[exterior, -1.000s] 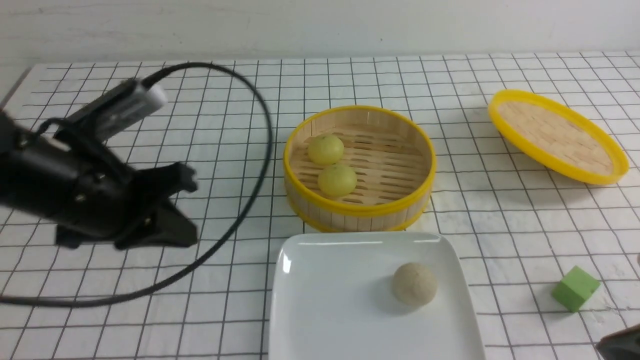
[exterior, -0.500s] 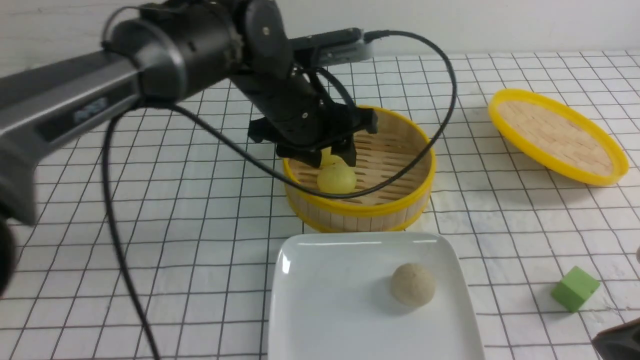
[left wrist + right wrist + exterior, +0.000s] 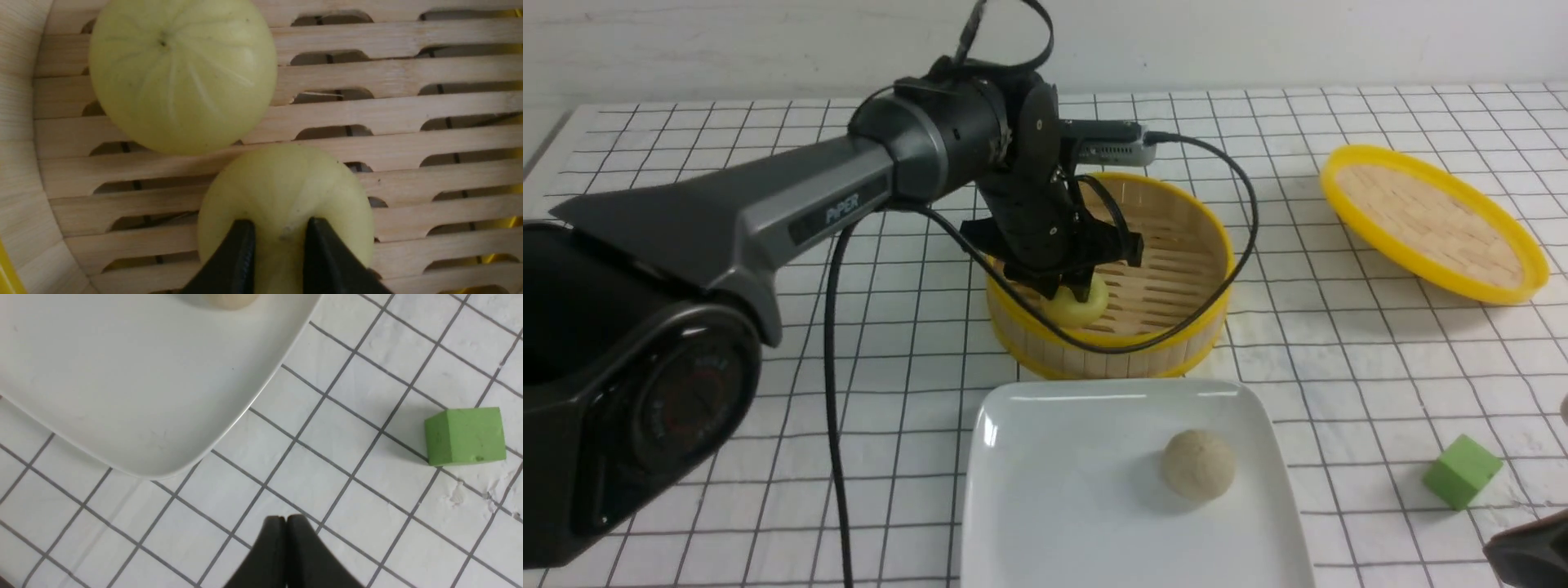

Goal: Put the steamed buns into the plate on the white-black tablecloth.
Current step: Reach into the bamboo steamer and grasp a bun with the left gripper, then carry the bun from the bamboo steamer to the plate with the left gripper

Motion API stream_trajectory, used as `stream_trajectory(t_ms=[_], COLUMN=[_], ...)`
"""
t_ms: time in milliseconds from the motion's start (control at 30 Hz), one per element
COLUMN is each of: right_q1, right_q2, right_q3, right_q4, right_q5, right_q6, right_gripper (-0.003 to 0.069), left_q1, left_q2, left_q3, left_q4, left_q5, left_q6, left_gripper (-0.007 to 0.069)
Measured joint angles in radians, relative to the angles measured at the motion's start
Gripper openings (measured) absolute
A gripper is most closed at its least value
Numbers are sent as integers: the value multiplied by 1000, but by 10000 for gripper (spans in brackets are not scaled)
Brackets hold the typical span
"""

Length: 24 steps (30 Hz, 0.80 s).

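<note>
The left end effector [image 3: 280, 223] is closing on the crown of the near yellow-green bun [image 3: 286, 179], which dimples under it, so it seems soft and light, safer held lower across its sides.

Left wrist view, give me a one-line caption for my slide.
Left claw closing on a pale yellow bun inside the bamboo steamer, a second bun beside it.

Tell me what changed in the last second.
The left gripper swung in from the left, dropped into the steamer and began closing on the near yellow bun. The far yellow bun, the beige bun on the plate, lid, cube and shut right gripper stayed put.
</note>
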Motion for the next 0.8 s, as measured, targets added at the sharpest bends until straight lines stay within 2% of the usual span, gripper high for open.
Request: stream_trajectory(t_ms=[33, 67, 100, 133, 367, 567, 700, 800], right_q1=[0, 0, 0, 0, 0, 0, 0, 0], right_q2=[0, 0, 0, 0, 0, 0, 0, 0], right_q3=[0, 0, 0, 0, 0, 0, 0, 1], right_q4=[0, 0, 0, 0, 0, 0, 1, 1], right_q5=[0, 0, 0, 0, 0, -1, -1, -1], right_q6=[0, 0, 0, 0, 0, 0, 0, 0], right_gripper=[13, 14, 15, 17, 20, 21, 27, 30], left_q1=[0, 0, 0, 0, 0, 0, 0, -17], left_q2=[1, 0, -2, -10, -175, -370, -475, -527], left_q3=[-1, -2, -2, -5, -90, -129, -29, 139], left_q4=[0, 2, 2, 3, 9, 8, -15, -45], left_q5=[0, 5, 7, 19, 172, 353, 384, 384], left_q6=[0, -36, -38, -49, -54, 30, 61, 63], left_gripper=[157, 66, 66, 27, 18, 18, 18, 18])
